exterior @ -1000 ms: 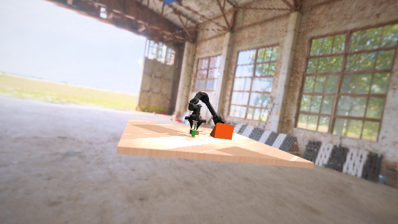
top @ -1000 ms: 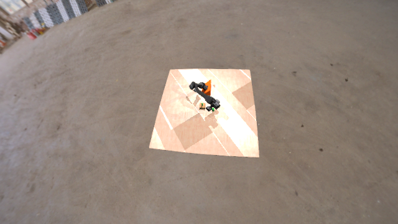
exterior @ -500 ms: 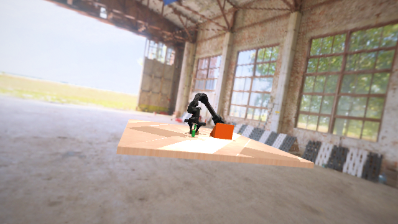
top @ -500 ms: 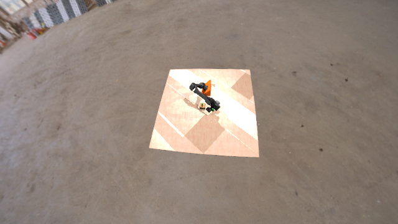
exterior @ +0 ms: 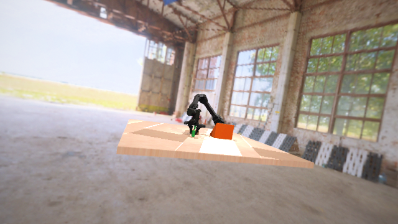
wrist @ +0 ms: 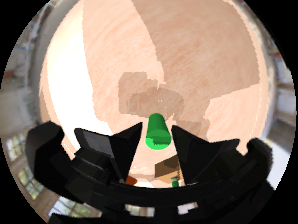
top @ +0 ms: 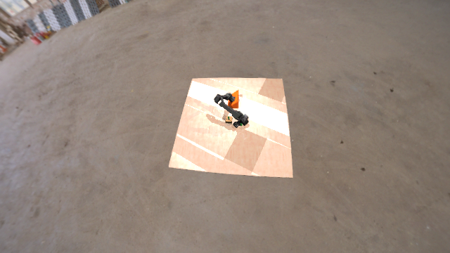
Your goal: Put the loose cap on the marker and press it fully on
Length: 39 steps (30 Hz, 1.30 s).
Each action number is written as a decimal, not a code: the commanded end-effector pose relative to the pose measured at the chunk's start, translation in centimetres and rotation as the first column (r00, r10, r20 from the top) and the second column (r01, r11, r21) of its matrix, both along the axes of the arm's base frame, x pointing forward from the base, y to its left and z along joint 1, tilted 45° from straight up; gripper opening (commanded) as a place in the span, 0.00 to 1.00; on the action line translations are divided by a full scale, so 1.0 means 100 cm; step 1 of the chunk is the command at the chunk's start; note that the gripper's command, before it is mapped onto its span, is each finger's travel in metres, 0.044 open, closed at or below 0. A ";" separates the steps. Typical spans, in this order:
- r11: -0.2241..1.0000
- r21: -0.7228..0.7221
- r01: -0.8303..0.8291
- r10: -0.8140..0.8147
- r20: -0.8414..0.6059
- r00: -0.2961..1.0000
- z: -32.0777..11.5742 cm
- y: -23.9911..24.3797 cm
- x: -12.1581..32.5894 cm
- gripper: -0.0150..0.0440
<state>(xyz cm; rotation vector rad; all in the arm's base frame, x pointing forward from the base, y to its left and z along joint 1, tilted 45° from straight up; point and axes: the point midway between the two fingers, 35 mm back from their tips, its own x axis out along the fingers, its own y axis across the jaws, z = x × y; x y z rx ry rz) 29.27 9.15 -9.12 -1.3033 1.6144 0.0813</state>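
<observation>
The green cap stands upright on the table. In the wrist view it is between the tips of my gripper, with a narrow gap showing on each side. The gripper is partly open and low over the table. The holder block is a small tan block beside the gripper, left of the cap in the top view. The marker stands in it with a green tip showing. In the exterior view the arm and cap largely hide the block.
A large orange block stands near the arm's base, with a small part in the wrist view. The wooden table carries bright light bands and dark shadows. My arm reaches over from the orange block's side.
</observation>
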 end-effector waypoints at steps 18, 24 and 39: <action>1.000 -0.007 -0.007 0.007 -0.008 1.000 0.012 0.013 -0.001 0.25; 1.000 -0.006 -0.007 0.007 -0.008 1.000 0.026 0.027 -0.003 0.25; 1.000 -0.007 -0.007 0.006 -0.009 1.000 0.056 0.037 -0.008 0.25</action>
